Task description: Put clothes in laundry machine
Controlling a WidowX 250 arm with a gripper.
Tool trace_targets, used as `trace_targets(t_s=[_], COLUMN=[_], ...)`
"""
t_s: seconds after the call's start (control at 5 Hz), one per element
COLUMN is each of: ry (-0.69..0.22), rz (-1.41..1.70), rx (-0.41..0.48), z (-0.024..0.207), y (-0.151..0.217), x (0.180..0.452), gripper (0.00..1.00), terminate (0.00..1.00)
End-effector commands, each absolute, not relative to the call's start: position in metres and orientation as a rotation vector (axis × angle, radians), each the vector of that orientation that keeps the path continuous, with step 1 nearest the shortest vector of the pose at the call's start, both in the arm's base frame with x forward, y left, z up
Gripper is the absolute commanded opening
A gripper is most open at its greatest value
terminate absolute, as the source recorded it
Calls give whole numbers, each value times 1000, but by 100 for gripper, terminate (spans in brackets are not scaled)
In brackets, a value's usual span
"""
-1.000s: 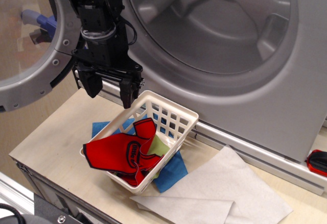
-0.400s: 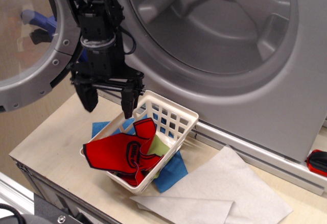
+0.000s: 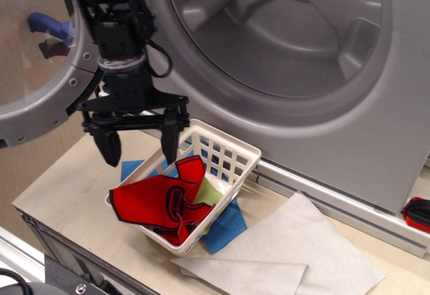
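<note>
The red fabric piece point(image 3: 151, 201) with black edging and print lies in a small white lattice basket point(image 3: 228, 154), draped over its front rim. A lime-green cloth point(image 3: 209, 192) peeks out beside it in the basket. The large silver-grey washer point(image 3: 295, 53) fills the back, drum mouth open, with the round glass door point(image 3: 33, 53) swung out at left. My black gripper point(image 3: 138, 146) hangs open just above the basket's left end and the red fabric. One finger point(image 3: 169, 142) is over the basket rim, the other point(image 3: 107, 144) outside it. It holds nothing.
A blue cloth point(image 3: 225, 224) lies under the basket. Pale grey-white sheets point(image 3: 289, 251) lie on the wooden tabletop at the front right. A red and black object point(image 3: 418, 214) sits at the right edge. The table's front-left edge is near the basket.
My gripper has shifted slightly left toward the basket, and its fingers have spread wider apart. The clothes and basket have not moved.
</note>
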State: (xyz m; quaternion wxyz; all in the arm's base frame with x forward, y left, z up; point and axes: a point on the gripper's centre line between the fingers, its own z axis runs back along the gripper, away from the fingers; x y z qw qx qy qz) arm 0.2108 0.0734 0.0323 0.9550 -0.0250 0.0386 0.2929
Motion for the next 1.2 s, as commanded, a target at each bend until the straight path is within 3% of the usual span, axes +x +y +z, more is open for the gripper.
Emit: trace_targets(t_s=[0.0,0.6,1.0], ry=[-127,-68,-68], rz=[799,985,1015], rx=[-23,-52,-84], z=[40,5,1], y=[67,62,57], x=[188,185,181], gripper=[100,100,100], terminate=[0,0,0])
